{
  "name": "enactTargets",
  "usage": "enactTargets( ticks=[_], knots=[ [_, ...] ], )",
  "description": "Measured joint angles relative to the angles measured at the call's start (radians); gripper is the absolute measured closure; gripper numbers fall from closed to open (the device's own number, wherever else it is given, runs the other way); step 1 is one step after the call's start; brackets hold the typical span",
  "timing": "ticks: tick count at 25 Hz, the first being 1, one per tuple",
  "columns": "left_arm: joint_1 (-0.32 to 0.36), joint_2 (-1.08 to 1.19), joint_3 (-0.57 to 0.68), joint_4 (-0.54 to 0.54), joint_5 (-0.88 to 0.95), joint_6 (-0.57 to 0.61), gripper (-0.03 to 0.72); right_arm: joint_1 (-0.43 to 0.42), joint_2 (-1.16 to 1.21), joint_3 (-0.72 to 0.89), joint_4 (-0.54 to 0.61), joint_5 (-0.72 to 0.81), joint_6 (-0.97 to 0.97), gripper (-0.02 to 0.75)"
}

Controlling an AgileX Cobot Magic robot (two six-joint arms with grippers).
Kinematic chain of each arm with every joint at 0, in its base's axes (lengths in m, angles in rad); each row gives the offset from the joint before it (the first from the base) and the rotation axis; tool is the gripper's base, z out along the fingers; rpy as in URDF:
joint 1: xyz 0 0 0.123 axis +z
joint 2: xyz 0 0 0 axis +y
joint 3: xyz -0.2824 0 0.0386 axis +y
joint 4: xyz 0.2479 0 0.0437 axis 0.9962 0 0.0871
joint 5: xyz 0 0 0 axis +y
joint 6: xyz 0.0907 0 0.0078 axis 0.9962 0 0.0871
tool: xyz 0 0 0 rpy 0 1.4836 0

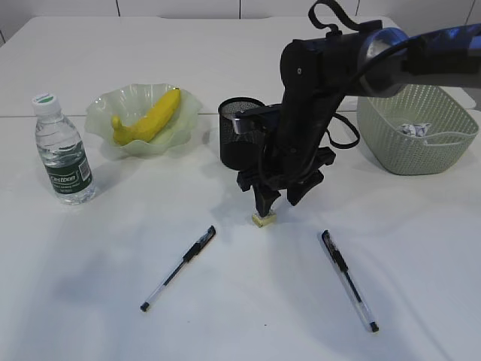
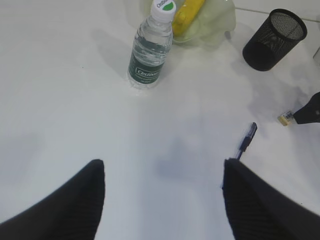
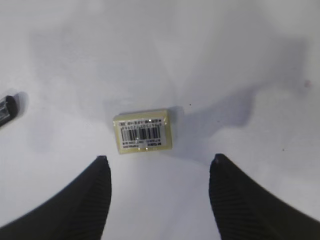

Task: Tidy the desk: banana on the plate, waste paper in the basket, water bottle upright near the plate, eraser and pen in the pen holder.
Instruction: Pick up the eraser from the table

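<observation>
Right wrist view shows the eraser (image 3: 143, 132) lying at frame centre, long axis left-right, just above the gap of the right gripper (image 3: 160, 197), whose jaws stand wide and empty.

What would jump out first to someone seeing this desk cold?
The right hand, open, poised right over the small eraser at the desk's centre, in front of the black pen holder. Next, the yellow banana in the plate at back left, the water bottle upright beside it.
</observation>
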Motion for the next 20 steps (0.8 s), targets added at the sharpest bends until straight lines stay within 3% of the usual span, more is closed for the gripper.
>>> enactTargets(
  ticks=[20],
  knots=[
    [0.0, 0.0, 0.0, 0.0, -0.016, 0.0, 0.161, 0.0, 0.053, -0.081, 0.029, 0.023, -0.006, 0.283]
  ],
)
